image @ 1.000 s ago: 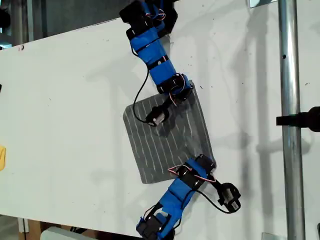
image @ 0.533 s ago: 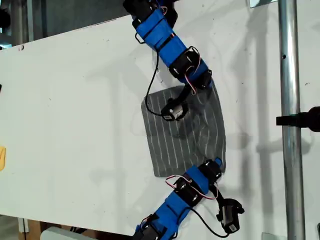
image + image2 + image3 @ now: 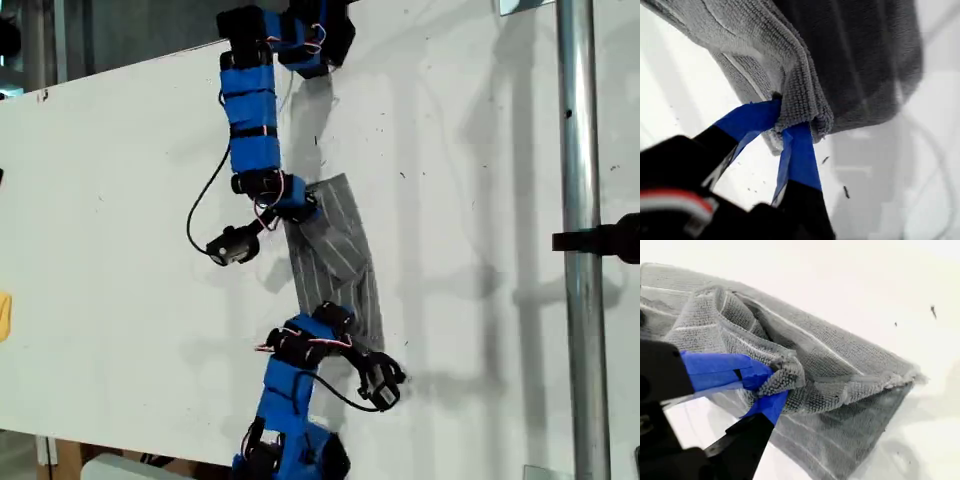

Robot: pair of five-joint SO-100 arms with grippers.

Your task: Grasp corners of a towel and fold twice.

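We've got the striped grey towel pinched at two corners: my first gripper clamped on one bunched corner, my second gripper clamped on another, cloth folded over between them on the white table.

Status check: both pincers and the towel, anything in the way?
My first pincer shut on a towel corner. My second pincer shut on another corner. Towel doubled over on the white table. Nothing in the way.
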